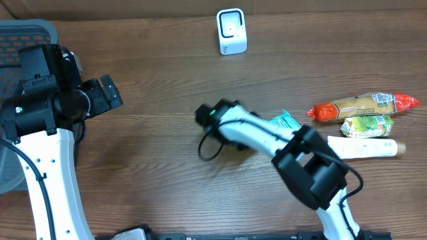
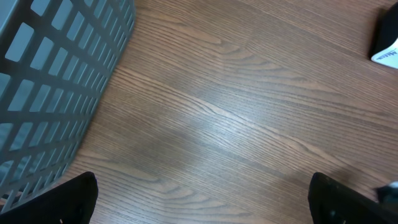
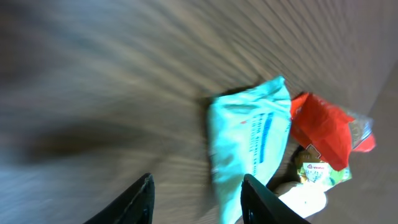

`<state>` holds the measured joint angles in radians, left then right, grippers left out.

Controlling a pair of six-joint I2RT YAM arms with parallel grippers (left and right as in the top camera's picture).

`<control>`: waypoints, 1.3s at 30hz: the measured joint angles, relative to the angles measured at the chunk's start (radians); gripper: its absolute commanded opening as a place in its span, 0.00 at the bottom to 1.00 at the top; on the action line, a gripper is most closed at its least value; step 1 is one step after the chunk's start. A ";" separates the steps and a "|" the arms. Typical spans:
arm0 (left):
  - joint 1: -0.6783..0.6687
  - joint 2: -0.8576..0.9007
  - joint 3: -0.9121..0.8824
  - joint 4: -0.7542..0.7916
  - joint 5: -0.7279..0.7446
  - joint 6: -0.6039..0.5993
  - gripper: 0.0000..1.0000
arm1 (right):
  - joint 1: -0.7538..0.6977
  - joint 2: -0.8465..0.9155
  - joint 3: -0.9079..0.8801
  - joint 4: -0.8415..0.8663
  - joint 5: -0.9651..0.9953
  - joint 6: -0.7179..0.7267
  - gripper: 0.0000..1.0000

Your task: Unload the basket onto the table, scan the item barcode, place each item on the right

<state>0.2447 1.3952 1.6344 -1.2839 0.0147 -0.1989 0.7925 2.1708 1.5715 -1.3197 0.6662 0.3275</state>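
Top-down view first: the scanner (image 1: 231,31) is parked at the top middle of the table (image 1: 153,167), and nothing is being held up to it. The teal packet (image 1: 283,121), which looks like the item to be scanned, is lying flat right of centre, well apart from the scanner and half tucked beside the right arm (image 1: 253,130). Further right, a little pile of a red-ended packet (image 1: 363,107), a green packet (image 1: 367,125) and a white tube (image 1: 367,148) is bunched near the right edge. The left arm (image 1: 47,120) is over at the left edge, next to a grey basket (image 1: 20,30).

Left wrist view: the left gripper (image 2: 199,193) is spread wide, with its fingers showing only in the two bottom corners and nothing but bare wood between them. The basket wall fills the upper left.

Right wrist view: it's pretty blurred, but the right gripper (image 3: 198,180) is seen with its fingers apart at the bottom of the frame and not clamped on anything. The teal packet sits on the wood just ahead, nearer the right-hand finger, with the red and green packets behind it at the lower right.

Progress-wise, nothing is gripped, and whether a scan has been done can't be told from here. If not, pretty much everything is left: the packet has to be grabbed, carried to the top middle and its barcode turned to the scanner.
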 measured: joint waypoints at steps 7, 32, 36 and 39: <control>0.000 0.000 0.000 0.000 0.000 0.000 1.00 | -0.159 0.000 -0.002 0.042 -0.078 -0.073 0.48; 0.000 0.000 0.000 0.000 0.000 0.000 0.99 | -0.313 -0.068 -0.128 0.178 -0.271 -0.225 0.04; 0.000 0.000 0.000 0.000 0.000 0.000 1.00 | -0.313 -0.070 -0.129 0.175 -0.276 -0.224 0.04; 0.000 0.000 0.000 0.000 0.000 0.000 0.99 | -0.315 -0.069 -0.106 0.124 -0.348 -0.236 0.04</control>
<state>0.2447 1.3952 1.6344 -1.2839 0.0147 -0.1989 0.4770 2.1017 1.4651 -1.1954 0.3180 0.0917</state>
